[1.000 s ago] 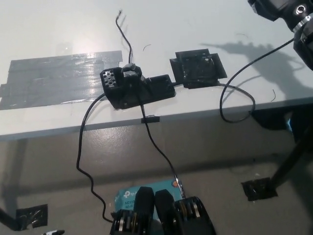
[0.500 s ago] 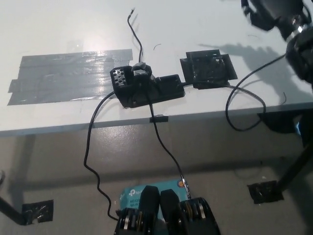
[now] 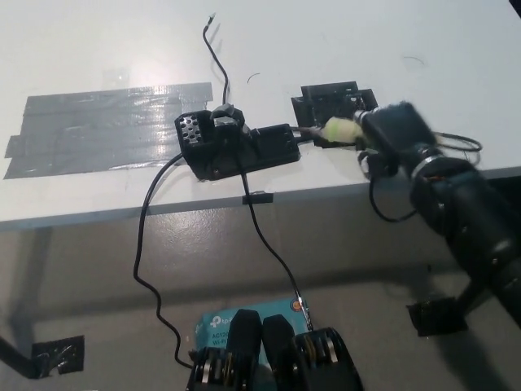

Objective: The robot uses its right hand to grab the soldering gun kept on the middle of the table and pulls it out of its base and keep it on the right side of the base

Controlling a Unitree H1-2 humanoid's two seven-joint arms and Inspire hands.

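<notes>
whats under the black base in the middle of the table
The black base sits on the white table near its front edge. A black cable leaves its left side and hangs off the table. Anything directly beneath the base is hidden.

A soldering gun's black base (image 3: 221, 156) sits near the front edge of a white table (image 3: 342, 41), roughly at its middle. The base lies flat, with a perforated block at its left end. Thin black cables (image 3: 140, 244) trail from it over the table edge.
</notes>
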